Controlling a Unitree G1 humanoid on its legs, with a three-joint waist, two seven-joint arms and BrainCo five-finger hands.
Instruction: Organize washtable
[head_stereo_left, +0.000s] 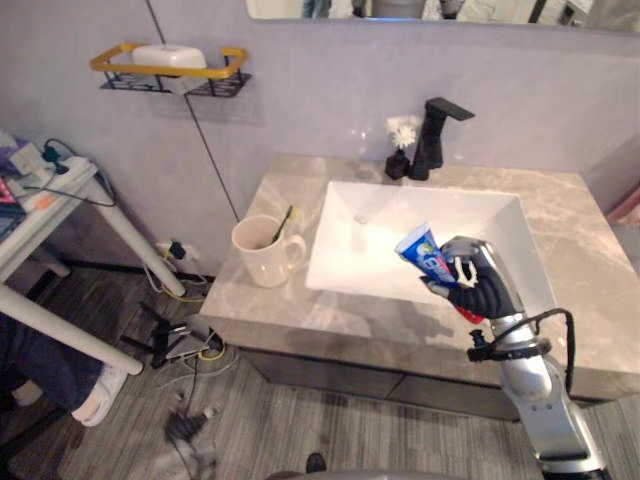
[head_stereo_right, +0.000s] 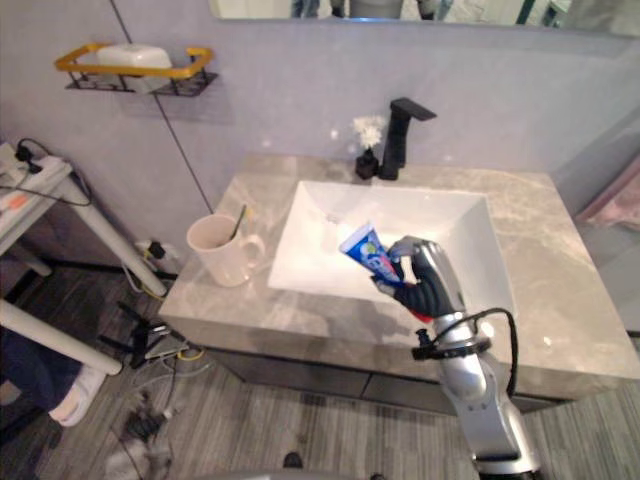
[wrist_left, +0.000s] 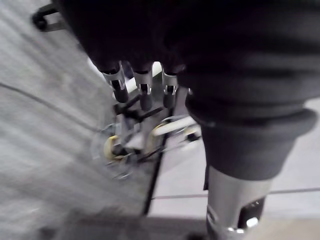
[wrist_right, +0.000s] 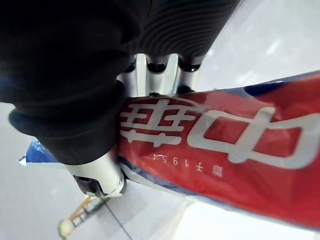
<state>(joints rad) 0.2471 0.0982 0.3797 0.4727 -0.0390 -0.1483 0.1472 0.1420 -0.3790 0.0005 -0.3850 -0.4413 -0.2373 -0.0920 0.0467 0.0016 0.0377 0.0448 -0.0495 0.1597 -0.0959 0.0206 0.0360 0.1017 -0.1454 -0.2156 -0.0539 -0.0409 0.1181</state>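
Red-blue toothpaste tube (head_stereo_left: 425, 255) gripped in right hand (head_stereo_left: 480, 290) over white sink (head_stereo_left: 400, 215), cream mug (head_stereo_left: 260, 255) at its left, black faucet (head_stereo_left: 435, 130) behind

Lay open across the counter (head_stereo_left: 585, 260) right of the sink (head_stereo_left: 370, 250). Stood blocked along the back edge by a black faucet (head_stereo_left: 436, 135) and a small flower vase (head_stereo_left: 399, 152) just beside it. Narrowed on the left strip by a mug (head_stereo_left: 262, 255) with a toothbrush (head_stereo_left: 284, 224) sticking out.

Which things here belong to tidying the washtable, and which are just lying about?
Job: toothpaste tube, gripped in the right hand over the sink; mug with toothbrush on the washtable.
Lying about: wall shelf with soap, white side table, floor cables.
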